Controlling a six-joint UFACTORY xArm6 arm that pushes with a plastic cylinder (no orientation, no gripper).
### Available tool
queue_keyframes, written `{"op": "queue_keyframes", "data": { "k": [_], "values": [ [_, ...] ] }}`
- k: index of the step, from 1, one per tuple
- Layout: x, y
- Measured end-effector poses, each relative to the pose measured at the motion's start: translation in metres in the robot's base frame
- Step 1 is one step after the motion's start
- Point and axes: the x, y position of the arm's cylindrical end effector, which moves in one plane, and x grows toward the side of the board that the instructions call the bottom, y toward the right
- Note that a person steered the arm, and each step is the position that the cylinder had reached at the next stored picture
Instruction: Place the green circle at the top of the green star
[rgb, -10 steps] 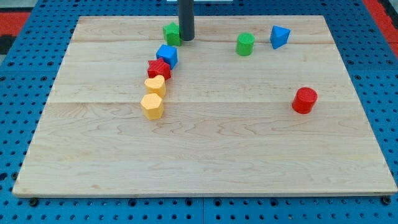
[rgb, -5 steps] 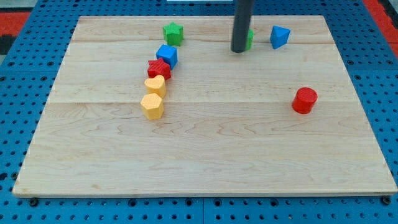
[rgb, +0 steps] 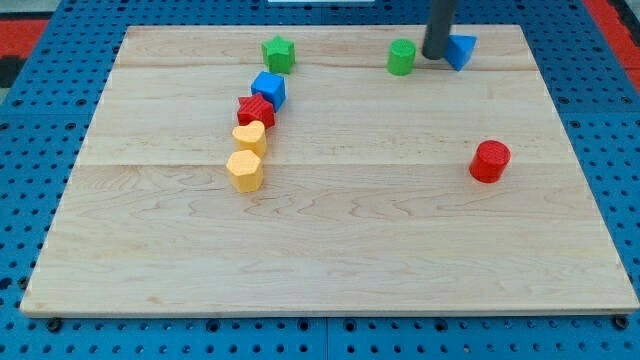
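Near the desk's top edge, my tip is sitting at 3 o'clock of the green circle, touching the blue block; no pincer exists. Pushing toward 9 o'clock, staying above the green star, seems best.

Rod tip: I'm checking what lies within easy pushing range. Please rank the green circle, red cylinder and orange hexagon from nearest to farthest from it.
From my tip, near the view's top:
1. Green circle, just to its left.
2. Red cylinder, lower right.
3. Orange hexagon, far lower left.
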Motion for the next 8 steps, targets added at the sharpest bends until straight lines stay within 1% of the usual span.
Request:
{"op": "queue_keyframes", "data": {
  "k": [1, 2, 3, 6, 8],
  "values": [
    [-0.004, -0.047],
    [0.0, -0.124],
    [0.027, -0.105],
    [-0.043, -0.177],
    [-0.053, -0.2]
  ]
}}
